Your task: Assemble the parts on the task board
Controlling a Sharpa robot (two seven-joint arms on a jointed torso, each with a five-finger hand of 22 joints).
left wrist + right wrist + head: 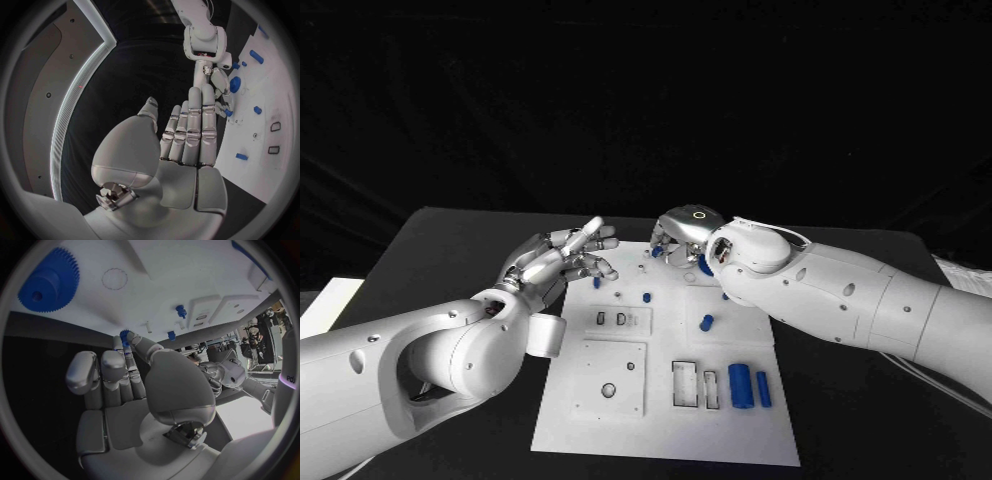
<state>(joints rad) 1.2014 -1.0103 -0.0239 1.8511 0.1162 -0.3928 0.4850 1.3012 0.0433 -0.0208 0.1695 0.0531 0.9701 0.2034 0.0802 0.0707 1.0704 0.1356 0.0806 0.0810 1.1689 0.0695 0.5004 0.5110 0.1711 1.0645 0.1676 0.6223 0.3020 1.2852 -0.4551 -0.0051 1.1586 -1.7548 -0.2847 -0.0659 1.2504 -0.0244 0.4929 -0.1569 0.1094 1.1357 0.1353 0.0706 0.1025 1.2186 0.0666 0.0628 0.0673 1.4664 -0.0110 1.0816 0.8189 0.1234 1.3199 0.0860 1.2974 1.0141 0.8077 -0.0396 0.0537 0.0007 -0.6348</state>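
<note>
while the left hand [564, 256] hovered with fingers apart, the right hand [682, 238] pinched a small blue part [125, 335] at the task board's [668, 420] far edge

Glossy white arms with dark screw holes, silver fingers [583, 243]

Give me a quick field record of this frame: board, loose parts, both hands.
board: white task board, flat on the black table
loose parts: two blue cylinders lying side by side at the board's near right; small blue pegs mid-board; large blue gear on the board near the right hand
left hand: left hand over the board's far left corner, fingers extended, holds nothing
right hand: right hand at the board's far edge, pinches a small blue part at its fingertips
</note>
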